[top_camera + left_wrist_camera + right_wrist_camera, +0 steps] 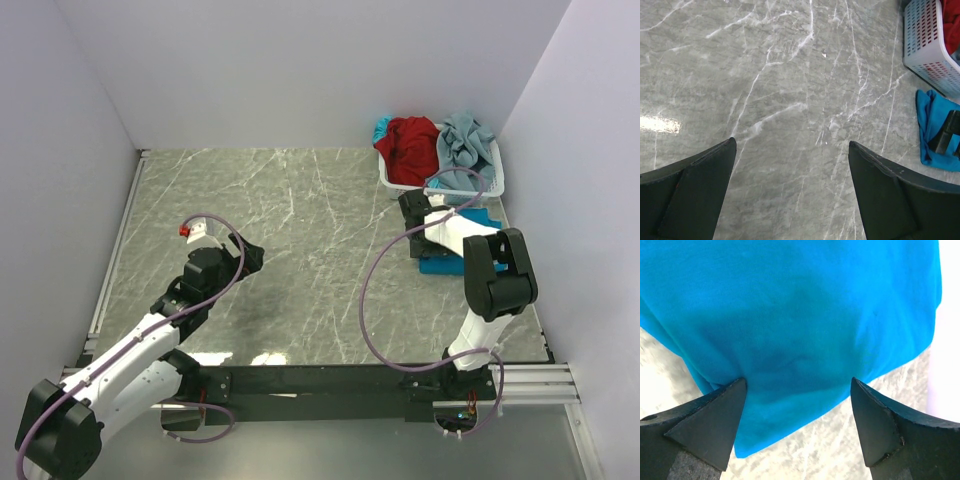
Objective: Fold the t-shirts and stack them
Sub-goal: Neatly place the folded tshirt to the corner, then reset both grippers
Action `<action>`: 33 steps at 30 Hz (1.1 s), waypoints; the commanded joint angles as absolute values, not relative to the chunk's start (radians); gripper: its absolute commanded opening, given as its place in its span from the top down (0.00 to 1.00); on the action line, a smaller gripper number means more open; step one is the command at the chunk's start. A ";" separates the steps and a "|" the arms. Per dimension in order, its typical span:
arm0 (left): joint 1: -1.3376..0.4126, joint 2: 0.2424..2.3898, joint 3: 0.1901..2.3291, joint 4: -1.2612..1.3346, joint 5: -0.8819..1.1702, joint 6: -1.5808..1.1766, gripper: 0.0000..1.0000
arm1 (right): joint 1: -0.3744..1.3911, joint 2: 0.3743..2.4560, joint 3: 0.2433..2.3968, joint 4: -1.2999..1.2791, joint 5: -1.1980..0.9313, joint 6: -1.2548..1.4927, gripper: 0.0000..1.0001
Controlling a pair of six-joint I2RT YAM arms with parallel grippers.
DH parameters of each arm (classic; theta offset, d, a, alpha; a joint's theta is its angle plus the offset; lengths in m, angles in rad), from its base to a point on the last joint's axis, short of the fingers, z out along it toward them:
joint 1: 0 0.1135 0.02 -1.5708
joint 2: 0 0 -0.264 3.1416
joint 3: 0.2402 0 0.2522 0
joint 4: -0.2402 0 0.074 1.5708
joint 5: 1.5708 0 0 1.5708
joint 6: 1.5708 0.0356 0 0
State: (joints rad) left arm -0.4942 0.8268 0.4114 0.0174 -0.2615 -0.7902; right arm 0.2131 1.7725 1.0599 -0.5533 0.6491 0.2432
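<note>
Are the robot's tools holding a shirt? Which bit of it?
Nothing is held. The left tool is open over the marble table. The right tool is open over the teal-blue t-shirt, with no cloth pinched between its fingers.

Teal t-shirt (pixel 438 266) mostly hidden under right arm (pixel 495 275), basket (pixel 927 45) cut off at edge

Grey marble table (pixel 300 230), white lattice basket (pixel 398 184) at far right; teal-blue t-shirt (pixel 440 266) just beside it
</note>
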 commanded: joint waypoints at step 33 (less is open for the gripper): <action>-0.491 0.753 0.638 -0.261 -0.474 -0.899 0.01 | 0.244 0.608 0.505 0.043 0.259 0.419 0.01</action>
